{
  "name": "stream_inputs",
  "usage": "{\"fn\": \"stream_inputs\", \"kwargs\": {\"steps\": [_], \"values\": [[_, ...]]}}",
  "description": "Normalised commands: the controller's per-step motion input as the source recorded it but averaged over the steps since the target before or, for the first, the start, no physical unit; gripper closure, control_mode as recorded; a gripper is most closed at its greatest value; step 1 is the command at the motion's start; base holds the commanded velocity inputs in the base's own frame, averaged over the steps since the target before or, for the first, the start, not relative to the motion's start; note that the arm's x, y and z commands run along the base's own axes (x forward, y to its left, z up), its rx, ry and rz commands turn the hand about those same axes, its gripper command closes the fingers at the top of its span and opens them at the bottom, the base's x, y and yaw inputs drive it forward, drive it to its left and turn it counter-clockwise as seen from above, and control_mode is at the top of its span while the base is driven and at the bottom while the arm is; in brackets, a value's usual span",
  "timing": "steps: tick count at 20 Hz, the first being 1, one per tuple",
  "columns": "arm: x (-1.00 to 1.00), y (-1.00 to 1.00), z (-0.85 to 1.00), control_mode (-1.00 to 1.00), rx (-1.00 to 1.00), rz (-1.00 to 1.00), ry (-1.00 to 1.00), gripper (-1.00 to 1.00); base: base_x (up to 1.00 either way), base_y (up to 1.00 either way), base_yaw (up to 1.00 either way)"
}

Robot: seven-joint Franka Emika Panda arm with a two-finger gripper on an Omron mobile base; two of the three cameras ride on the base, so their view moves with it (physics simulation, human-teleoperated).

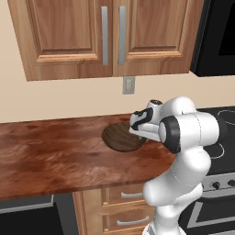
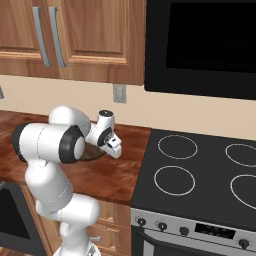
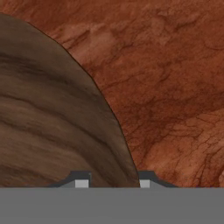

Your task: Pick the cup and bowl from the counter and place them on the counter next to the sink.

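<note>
You can see the wide, shallow, round dark brown wood-grain bowl (image 1: pixel 120 137) sitting upright on the glossy reddish-brown wood-grain worktop (image 1: pixel 50 151), toward the worktop's back edge and near the wall. It is round, so it has no long axis to speak of; its opening faces up. No brand, label or writing can be read on the bowl or on the worktop around it.

In the hand view the bowl (image 3: pixel 52 127) takes up the left side, its curved rim sweeping from the upper left down toward the bottom, with bare worktop (image 3: pixel 175 78) on the other side of that rim. Your pincer (image 3: pixel 112 183) sits right at the bowl's rim: one small dark fingertip (image 3: pixel 81 180) lies over the bowl's inner surface and the other lies just outside the rim over the worktop, so the rim runs between the two. The tips stand partly apart, neither wide nor together, and you cannot tell whether they already press on the rim.

From the left base view, the white hand (image 1: pixel 143 123) hangs low over the bowl's stove-side edge. From the right base view the bowl (image 2: pixel 92 153) is mostly hidden behind the arm and hand, and the black stovetop with ring burners (image 2: pixel 200 170) lies just beside that end of the worktop (image 2: pixel 120 170). A light wall outlet (image 1: pixel 128 85) sits on the wall above the bowl, under wooden upper cabinets (image 1: pixel 105 34).
</note>
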Motion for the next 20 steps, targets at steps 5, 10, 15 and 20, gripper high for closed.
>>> {"fn": "stream_inputs", "kwargs": {"steps": [5, 10, 15, 20], "values": [[-0.12, 0.00, 0.02, -1.00, 0.00, 0.00, 0.00, 1.00, 0.00, 0.00, 0.00], [-0.37, 0.00, 0.28, -1.00, 0.00, 0.00, -0.01, 1.00, 0.00, 0.00, 0.00], [-0.45, 0.00, 0.21, -1.00, 0.00, 0.00, 0.00, 1.00, 0.00, 0.00, 0.00], [-0.49, 0.00, 0.13, -1.00, 0.00, 0.00, 0.00, 1.00, 0.00, 0.00, 0.00]]}}
